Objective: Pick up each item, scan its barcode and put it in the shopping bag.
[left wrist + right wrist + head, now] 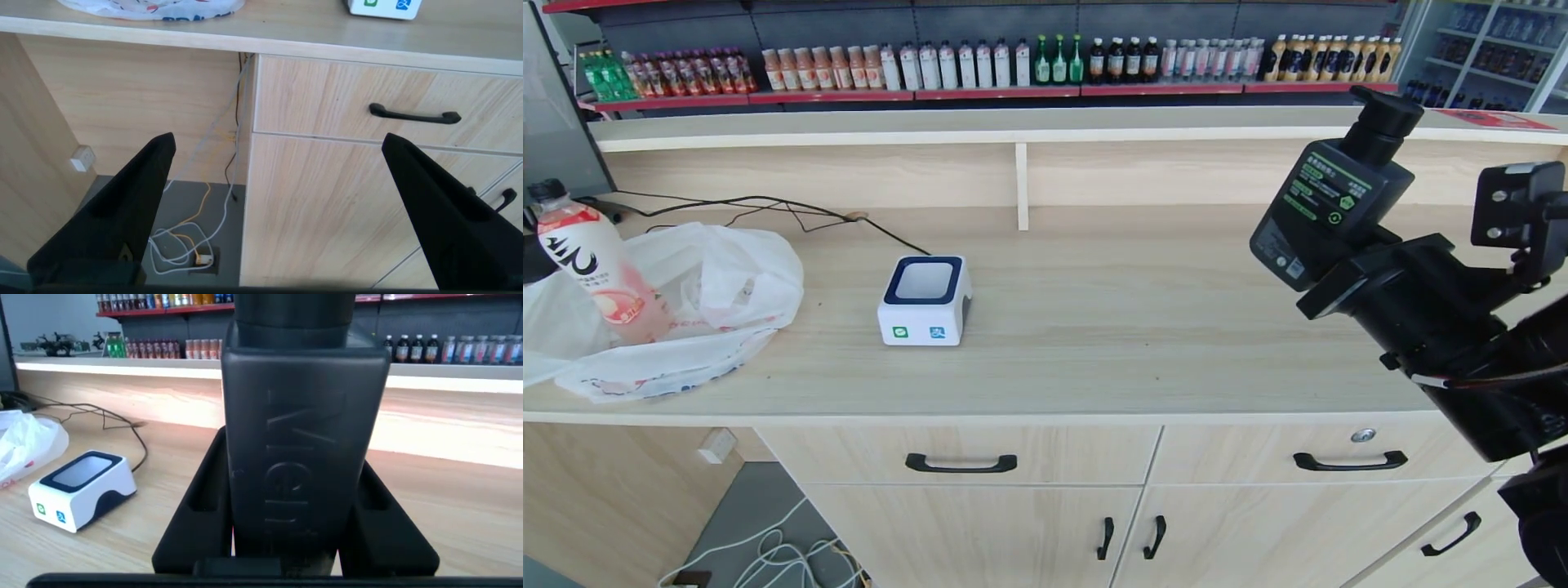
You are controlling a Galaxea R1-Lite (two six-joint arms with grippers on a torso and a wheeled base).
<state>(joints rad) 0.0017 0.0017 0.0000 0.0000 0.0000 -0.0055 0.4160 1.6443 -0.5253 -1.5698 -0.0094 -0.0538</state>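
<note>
My right gripper (1343,265) is shut on a dark grey pump bottle (1327,204) and holds it tilted in the air above the right side of the wooden counter (1143,327). In the right wrist view the pump bottle (302,433) stands between the two black fingers (200,506). A white scanner with a blue-rimmed window (925,300) sits left of centre, well away from the bottle. At the far left lies the white plastic shopping bag (727,278) with a peach drink bottle (592,265) standing in it. My left gripper (278,204) is open below counter level, facing the cabinet front.
A black cable (768,204) runs from the scanner along the back of the counter. A raised ledge (1013,135) borders the far side, with drink shelves behind. Drawers with black handles (961,465) lie under the front edge, and loose cables (192,245) are on the floor.
</note>
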